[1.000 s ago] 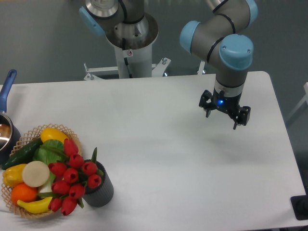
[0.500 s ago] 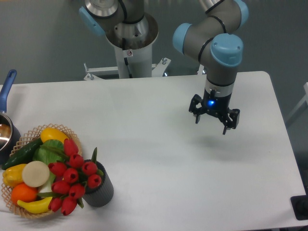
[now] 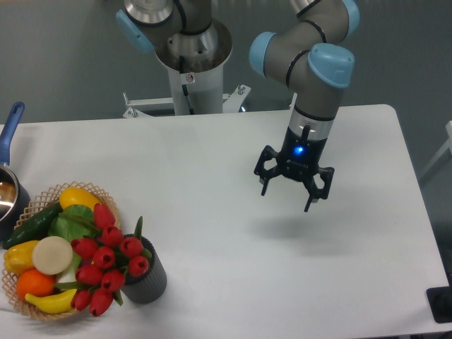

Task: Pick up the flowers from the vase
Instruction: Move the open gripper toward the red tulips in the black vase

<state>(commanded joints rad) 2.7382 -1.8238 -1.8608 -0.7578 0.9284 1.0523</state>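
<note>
The flowers (image 3: pixel 106 261), a bunch of glossy red tulip buds with green stems, lean left out of the vase (image 3: pixel 147 279), a short dark grey ribbed pot near the table's front left. Some buds hang over the wicker basket beside it. My gripper (image 3: pixel 286 198) hovers above the middle right of the table, far to the right of the vase and higher in the view. Its fingers are spread open and point down with nothing between them.
A wicker basket (image 3: pixel 34 312) of fruit and vegetables touches the flowers at the left edge. A blue-handled saucepan (image 3: pixel 8 187) sits behind it. The arm's base column (image 3: pixel 191 78) stands at the back of the white table (image 3: pixel 233 268).
My gripper has moved left and toward the front of the table, closer to the vase. It stays open. Flowers, vase and basket have not moved.
</note>
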